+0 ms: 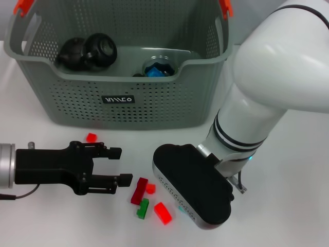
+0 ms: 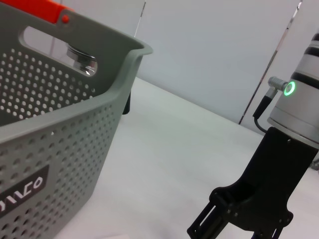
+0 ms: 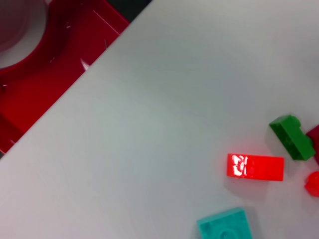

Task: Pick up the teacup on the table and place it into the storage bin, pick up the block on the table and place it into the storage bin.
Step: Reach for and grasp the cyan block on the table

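My left gripper (image 1: 117,166) is matte black. Beyond it stands the grey perforated plastic storage bin (image 1: 123,100) with orange handle clips (image 1: 22,6) and a black label lettered in white (image 1: 119,99). Before the bin lie small plastic blocks: bright red (image 1: 162,213), dark red (image 1: 139,190), green (image 1: 142,208), teal (image 3: 223,226).

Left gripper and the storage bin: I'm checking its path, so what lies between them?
In the head view, one small red block lies on the table between the left gripper and the storage bin; otherwise bare.

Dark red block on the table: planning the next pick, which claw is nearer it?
Left. The open left claw sits just beside the dark red block; the right claw is hidden under its wrist, farther right.
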You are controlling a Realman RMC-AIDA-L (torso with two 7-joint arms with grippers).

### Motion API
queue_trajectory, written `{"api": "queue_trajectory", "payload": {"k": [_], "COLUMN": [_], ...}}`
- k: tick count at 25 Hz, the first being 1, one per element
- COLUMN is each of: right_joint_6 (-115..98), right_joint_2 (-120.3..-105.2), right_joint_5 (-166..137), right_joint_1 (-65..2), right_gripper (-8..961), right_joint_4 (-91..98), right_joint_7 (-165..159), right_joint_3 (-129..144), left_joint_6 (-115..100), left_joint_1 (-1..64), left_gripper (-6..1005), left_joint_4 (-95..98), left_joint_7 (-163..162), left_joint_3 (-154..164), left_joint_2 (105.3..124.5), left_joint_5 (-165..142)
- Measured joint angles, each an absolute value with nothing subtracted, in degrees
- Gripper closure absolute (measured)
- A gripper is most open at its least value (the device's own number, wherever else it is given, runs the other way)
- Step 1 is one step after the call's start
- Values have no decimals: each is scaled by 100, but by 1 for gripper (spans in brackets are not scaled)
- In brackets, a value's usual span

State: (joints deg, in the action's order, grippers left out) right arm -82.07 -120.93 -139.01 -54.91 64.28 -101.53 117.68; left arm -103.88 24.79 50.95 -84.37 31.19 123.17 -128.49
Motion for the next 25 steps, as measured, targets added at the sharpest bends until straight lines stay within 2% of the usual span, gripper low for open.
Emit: {"api": "queue_trajectory", "payload": {"k": [25], "right_joint_6": [-7590], "right_joint_2": [-12157], "right_joint_5": [-13723], "right_joint_1": [-5522], "right_gripper": [54], "right_joint_4": [6043], "right_joint_7": [-9993], "right_joint_3": [12120], "left_joint_6": [-10381], "left_joint_1": [2478], "left_gripper": [217], "left_joint_4": [5098], "left_joint_7": [-8438], "left_joint_3": [3022], "left_joint_2": [12270], "left_joint_5": [-12870]}}
